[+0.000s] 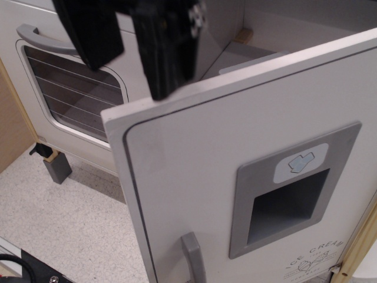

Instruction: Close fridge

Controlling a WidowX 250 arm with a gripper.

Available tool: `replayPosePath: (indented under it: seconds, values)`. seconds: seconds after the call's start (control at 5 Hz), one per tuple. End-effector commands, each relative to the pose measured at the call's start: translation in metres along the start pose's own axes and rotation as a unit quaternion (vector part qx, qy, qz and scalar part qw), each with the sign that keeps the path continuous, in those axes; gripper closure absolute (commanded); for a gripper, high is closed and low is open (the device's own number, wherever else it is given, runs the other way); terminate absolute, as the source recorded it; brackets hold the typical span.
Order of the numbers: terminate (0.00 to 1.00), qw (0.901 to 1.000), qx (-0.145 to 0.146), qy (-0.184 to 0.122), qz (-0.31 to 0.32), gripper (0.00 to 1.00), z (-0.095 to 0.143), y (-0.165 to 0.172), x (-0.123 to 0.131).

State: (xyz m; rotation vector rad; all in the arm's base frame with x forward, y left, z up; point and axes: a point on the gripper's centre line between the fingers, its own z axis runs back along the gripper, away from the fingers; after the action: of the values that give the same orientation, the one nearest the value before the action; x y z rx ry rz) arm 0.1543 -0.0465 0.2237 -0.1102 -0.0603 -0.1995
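The white fridge door [194, 177] stands open, swung out toward me and filling the right of the view. It has a grey vertical handle [192, 257] at the bottom, a grey recessed dispenser panel [288, 194] and "ICE CREAM" lettering [318, 259]. My black gripper [129, 59] hangs at the top left, close to the camera. Its two fingers are spread apart and empty. The right finger [165, 53] sits just above the door's top edge near the free corner. The left finger [88, 29] is in front of the oven.
A white oven door [70, 88] with glass window and grey horizontal handle [41, 38] is at the left. The fridge interior [247, 53] shows behind the open door. A speckled floor [65, 218] lies below, with a wooden panel [12, 130] at the far left.
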Motion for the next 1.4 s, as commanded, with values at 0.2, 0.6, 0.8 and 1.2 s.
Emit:
replayPosePath:
  seconds: [0.2,0.6,0.8,1.2]
  values:
    - [0.00,0.9997,0.024,-0.010,-0.001,0.00,-0.003,0.013,0.009]
    - [0.00,0.9974,0.042,-0.039,0.045,0.00,0.000,0.035,0.025]
    - [0.00,0.9946,0.051,-0.061,0.065,0.00,0.006,0.047,0.033]
    - [0.00,0.9912,0.036,-0.094,0.086,0.00,0.040,0.050,0.022]
